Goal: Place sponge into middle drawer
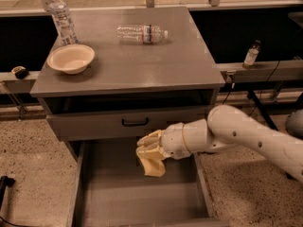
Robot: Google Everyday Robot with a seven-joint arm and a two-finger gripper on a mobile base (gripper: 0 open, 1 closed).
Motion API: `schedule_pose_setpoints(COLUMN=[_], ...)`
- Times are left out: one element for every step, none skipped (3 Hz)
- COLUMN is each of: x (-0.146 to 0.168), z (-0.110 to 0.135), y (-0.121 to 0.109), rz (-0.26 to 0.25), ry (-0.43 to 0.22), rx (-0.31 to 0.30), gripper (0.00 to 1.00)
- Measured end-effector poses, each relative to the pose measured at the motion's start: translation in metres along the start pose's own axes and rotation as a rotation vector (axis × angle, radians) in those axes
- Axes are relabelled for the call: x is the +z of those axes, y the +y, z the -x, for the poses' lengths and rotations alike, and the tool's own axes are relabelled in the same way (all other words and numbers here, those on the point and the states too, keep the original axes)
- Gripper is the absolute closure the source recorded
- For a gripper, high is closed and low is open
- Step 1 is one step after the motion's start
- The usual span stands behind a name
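The sponge (153, 165) is a pale yellow foam block hanging tilted over the open middle drawer (118, 197), a wide grey tray pulled out under the cabinet. My gripper (150, 147) reaches in from the right on a white arm and is shut on the sponge's upper end. It holds the sponge a little above the drawer floor, near the drawer's back middle part. The sponge's top is hidden by the gripper's pale pads.
A closed grey drawer front with a black handle (135, 122) is just above the gripper. On the cabinet top stand a cream bowl (71, 58) and an upright water bottle (61, 15), with another bottle lying down (142, 33). A small bottle (251, 55) stands on the right ledge.
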State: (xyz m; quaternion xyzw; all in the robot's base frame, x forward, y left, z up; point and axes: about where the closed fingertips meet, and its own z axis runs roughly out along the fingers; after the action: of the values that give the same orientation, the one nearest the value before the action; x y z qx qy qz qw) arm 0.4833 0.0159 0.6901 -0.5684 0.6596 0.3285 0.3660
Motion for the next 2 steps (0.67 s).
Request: schedule_pose_setpoints(x=[0.053, 0.082], z=[-0.036, -0.067], y=[-0.016, -0.046], rz=[-0.06, -0.178], ry=[-0.136, -0.198], rx=[0.078, 0.128], gripper=[1.0, 1.0])
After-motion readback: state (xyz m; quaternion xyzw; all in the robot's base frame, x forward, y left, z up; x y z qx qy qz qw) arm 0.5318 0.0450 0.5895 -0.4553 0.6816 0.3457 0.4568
